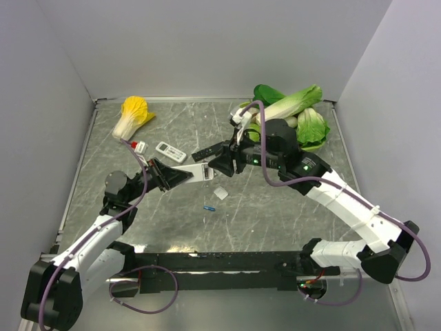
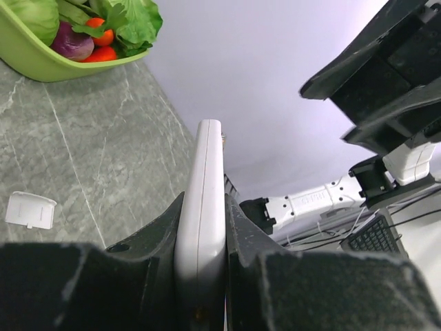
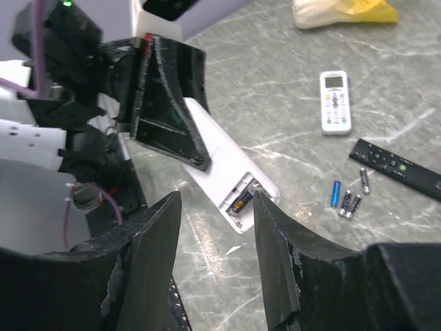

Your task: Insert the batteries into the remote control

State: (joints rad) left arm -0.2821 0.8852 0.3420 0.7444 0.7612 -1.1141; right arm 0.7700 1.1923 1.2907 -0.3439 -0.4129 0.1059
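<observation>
My left gripper (image 1: 187,176) is shut on the remote control (image 1: 200,172), a light-grey slab held above the table. In the left wrist view the remote control (image 2: 209,158) stands edge-on between the fingers (image 2: 238,227). From the right wrist, its plain white back (image 3: 224,162) faces up with the compartment uncovered and one battery (image 3: 241,201) lying inside. My right gripper (image 3: 215,200) hovers just above that end, open and empty. Loose batteries (image 3: 344,196) lie on the table beside the black remote. One blue battery (image 1: 209,207) lies nearer the arms.
The white battery cover (image 1: 220,193) lies on the table under the grippers. A small white remote (image 1: 170,152) and a slim black remote (image 1: 207,152) lie behind. A yellow cabbage (image 1: 131,117) sits back left. A green bowl (image 2: 41,58) of vegetables stands back right.
</observation>
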